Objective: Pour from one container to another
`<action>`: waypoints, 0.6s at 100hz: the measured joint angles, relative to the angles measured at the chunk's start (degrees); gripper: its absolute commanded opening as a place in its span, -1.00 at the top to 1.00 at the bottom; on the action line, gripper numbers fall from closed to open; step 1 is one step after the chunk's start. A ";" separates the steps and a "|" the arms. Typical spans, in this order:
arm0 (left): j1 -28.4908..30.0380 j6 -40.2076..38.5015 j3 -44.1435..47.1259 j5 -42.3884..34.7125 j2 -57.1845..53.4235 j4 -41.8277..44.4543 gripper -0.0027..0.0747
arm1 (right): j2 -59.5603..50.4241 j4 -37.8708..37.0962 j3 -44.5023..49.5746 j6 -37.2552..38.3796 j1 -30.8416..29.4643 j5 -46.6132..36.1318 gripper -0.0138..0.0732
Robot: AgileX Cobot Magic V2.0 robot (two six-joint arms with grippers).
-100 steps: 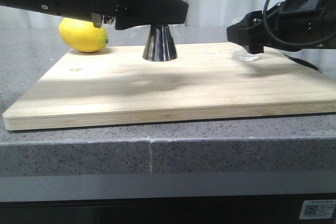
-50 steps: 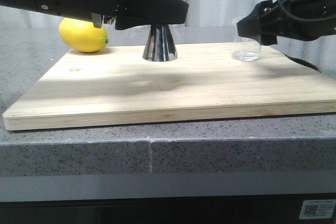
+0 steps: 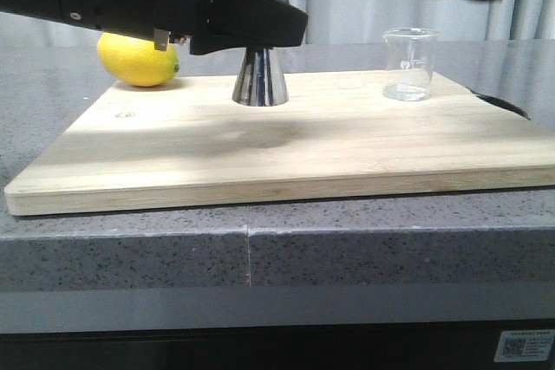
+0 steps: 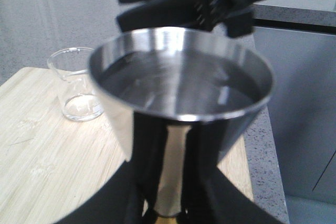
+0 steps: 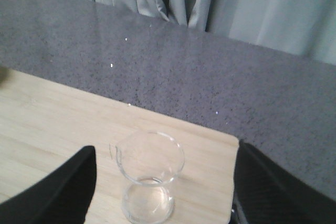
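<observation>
front view: small clear glass beaker (image 3: 408,64) stands free on your pale wooden board (image 3: 286,153), right gripper (image 5: 163,192) spread wide above it; thin, slick, fragile, so take it mid-wall gently; left gripper (image 4: 168,203) clamps the tall steel hourglass jigger (image 3: 260,75).

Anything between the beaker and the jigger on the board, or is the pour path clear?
Nothing visible stands between them. The beaker sits upright at the board's right rear, the jigger near the middle rear held by the left gripper, with bare wood between. The lemon lies beyond the jigger, on its far side from the beaker.
</observation>
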 measured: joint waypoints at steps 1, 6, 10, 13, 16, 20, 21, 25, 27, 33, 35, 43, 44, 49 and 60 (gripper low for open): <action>0.00 0.11 0.00 0.02 0.00 0.00 0.88 | -0.72 0.00 0.00 0.03 0.00 0.21 -0.46; 0.00 0.29 0.00 0.02 0.00 -0.11 0.88 | -3.37 0.00 0.00 0.13 0.22 1.32 -0.46; 0.00 0.74 0.00 -0.02 0.00 -0.26 0.88 | -5.29 0.00 0.00 0.13 0.38 2.32 -0.46; 0.00 1.14 0.00 -0.12 0.00 -0.40 0.88 | -7.27 0.00 0.00 0.13 0.54 3.07 -0.46; 0.00 1.37 0.00 -0.12 0.00 -0.50 0.88 | -8.88 0.00 0.00 0.13 0.52 3.97 -0.46; 0.00 1.83 0.00 -0.15 0.00 -0.50 0.88 | -11.32 0.00 0.00 0.13 0.57 4.97 -0.46; 0.13 1.93 0.00 -0.15 0.00 -0.50 0.88 | -11.73 0.00 0.00 0.13 0.57 5.39 -0.46; 0.24 2.38 0.00 -0.15 0.00 -0.50 0.88 | -14.22 0.00 0.00 0.15 0.57 6.70 -0.46; 0.36 2.50 0.00 -0.15 0.00 -0.50 0.88 | -15.42 0.00 0.00 0.15 0.57 7.13 -0.46; 1.15 2.74 0.00 -0.15 0.00 -0.50 0.88 | -18.46 0.00 0.00 0.25 0.57 9.18 -0.46; 1.34 2.74 0.00 -0.15 0.00 -0.50 0.88 | -19.55 0.00 0.00 0.25 0.57 9.93 -0.46; 2.50 2.90 0.00 -0.24 0.00 -0.54 0.88 | -23.37 0.00 0.00 0.36 0.57 12.51 -0.46; 2.52 3.01 0.00 -0.24 0.00 -0.54 0.88 | -23.66 0.00 0.00 0.36 0.57 13.01 -0.46; 3.17 3.03 0.00 -0.24 0.00 -0.54 0.88 | -25.60 0.00 0.00 0.36 0.57 14.66 -0.46; 4.35 3.26 0.00 -0.24 0.00 -0.54 0.88 | -29.49 0.00 0.00 0.36 0.57 18.09 -0.46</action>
